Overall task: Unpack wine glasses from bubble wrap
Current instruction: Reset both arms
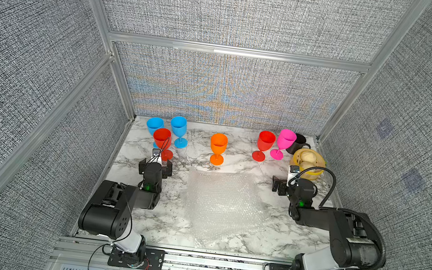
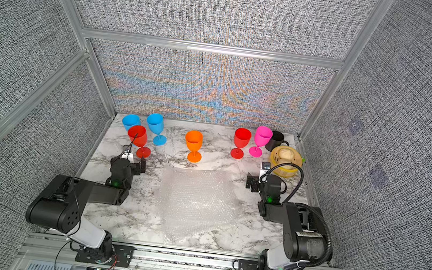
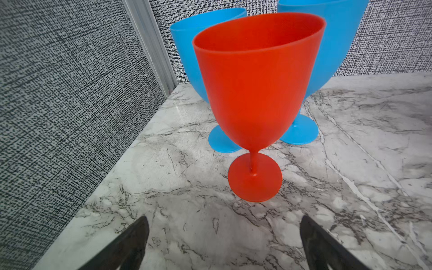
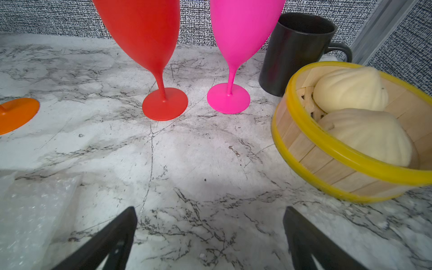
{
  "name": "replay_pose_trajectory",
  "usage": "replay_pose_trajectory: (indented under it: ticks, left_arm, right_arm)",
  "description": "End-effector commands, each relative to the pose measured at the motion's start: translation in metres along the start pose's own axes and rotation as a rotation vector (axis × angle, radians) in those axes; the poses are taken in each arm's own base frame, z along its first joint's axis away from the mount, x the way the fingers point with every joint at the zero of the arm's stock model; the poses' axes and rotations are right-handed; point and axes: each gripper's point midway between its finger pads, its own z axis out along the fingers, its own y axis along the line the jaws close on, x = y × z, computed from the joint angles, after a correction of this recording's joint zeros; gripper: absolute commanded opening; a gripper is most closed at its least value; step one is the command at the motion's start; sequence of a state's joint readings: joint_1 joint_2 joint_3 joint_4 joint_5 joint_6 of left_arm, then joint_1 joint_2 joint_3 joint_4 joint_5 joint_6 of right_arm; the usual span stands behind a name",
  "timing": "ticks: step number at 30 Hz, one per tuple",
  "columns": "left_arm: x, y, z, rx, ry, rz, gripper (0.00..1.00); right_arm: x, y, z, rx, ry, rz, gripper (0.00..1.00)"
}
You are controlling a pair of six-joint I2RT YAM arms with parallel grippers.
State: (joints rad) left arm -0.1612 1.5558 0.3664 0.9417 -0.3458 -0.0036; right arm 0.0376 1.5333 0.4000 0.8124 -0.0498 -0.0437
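All six wine glasses [image 1: 218, 144] stood upright and bare at mid-frame on the counter [image 1: 281, 233]. Bubble wrap [image 1: 223, 206] lay flat below them. Left fingers [image 3: 131, 245] and right fingers [image 4: 112, 240] were wide, empty. Unpacking judged finished; next, arms retreat.

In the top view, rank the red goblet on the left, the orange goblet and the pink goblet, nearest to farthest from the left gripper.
1. Left red goblet, just ahead of the left gripper.
2. Orange goblet, back centre.
3. Pink goblet, back right.
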Motion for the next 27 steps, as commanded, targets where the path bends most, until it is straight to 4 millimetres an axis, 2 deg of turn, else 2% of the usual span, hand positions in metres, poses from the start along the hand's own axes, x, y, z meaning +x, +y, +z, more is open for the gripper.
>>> replay_pose_trajectory:
  ticks: [1, 27]
  left_arm:
    - [-0.0051, 0.0022, 0.0009, -0.014, -0.019, 0.001, 1.0]
    - [-0.0055, 0.0043, 0.0014, -0.008, -0.017, -0.007, 1.0]
  right_arm:
    - [-0.0059, -0.0024, 0.0002, 0.013, -0.02, -0.002, 0.99]
    - [-0.006, -0.0022, 0.0002, 0.012, -0.021, -0.002, 0.99]
